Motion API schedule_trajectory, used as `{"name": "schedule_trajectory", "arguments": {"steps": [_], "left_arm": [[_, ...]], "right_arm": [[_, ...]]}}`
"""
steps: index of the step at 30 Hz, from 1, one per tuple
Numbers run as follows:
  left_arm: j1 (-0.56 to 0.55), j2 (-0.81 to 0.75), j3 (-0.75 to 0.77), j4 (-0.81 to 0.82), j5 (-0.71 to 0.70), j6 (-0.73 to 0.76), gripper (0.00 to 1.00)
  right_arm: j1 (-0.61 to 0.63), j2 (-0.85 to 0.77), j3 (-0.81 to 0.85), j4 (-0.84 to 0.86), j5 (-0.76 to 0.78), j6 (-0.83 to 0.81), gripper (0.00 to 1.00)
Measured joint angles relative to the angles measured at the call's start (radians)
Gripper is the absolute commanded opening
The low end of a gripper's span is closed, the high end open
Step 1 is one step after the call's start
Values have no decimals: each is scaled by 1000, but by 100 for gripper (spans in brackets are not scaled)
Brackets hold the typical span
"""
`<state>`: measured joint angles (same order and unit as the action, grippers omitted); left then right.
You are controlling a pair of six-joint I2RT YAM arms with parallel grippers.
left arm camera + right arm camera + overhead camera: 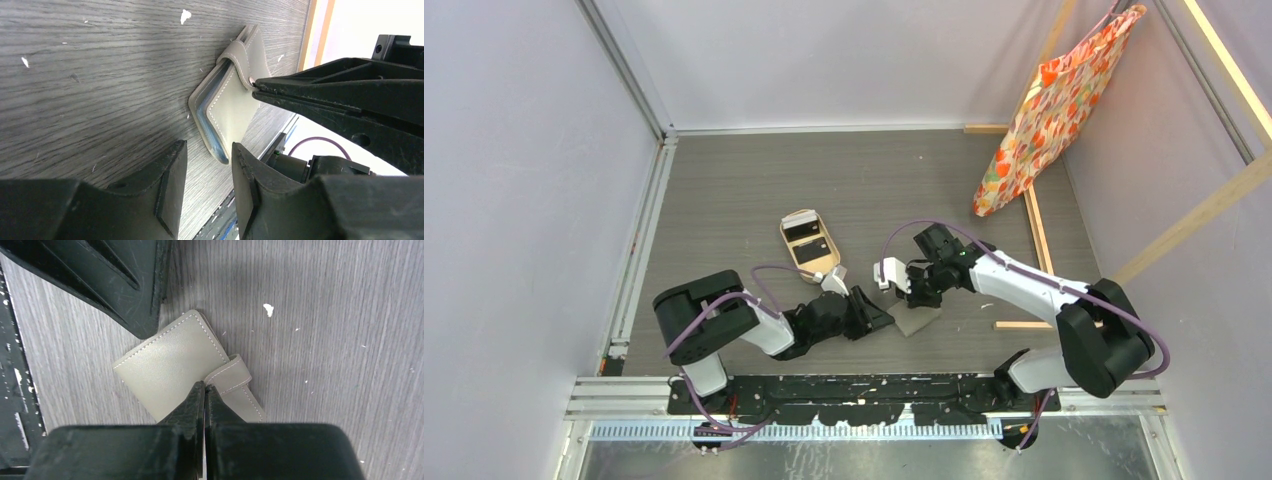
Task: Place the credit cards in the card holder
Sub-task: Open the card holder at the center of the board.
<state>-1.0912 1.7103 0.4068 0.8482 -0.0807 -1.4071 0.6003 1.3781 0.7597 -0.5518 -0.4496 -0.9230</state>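
Right wrist view: card holder [170,365] lies folded over on the table [325,315], grey cover up, snap tab [235,377] wrapped round one edge. Bluish sleeves show at the gaping edge in the left wrist view. Sits near-centre, between both arms. Right gripper [205,387] clenched, tips together right at the tab; cannot tell if any of the tab is pinched. Left gripper [207,150] part-way apart, grasping nothing, holder's corner just off its gap. Credit cards [816,250]: two black ones in the tan oval tray [796,218], further back and left, apart from the holder.
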Motion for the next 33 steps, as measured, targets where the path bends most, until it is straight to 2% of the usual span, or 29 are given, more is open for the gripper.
{"name": "schedule_trajectory", "arguments": {"steps": [10,28,29,33], "left_arm": [[0,3,6,0,-7,2,34],[0,-32,16,-33,-33,27,36],[0,-32,19,-39,-33,27,35],[0,-21,35,-46,-34,29,16]], "right_arm": [[0,2,68,-53,-40,134,1],[8,79,134,-93,-42,260,1],[8,80,138,-92,-42,269,1],[9,82,141,-93,-41,283,1]]}}
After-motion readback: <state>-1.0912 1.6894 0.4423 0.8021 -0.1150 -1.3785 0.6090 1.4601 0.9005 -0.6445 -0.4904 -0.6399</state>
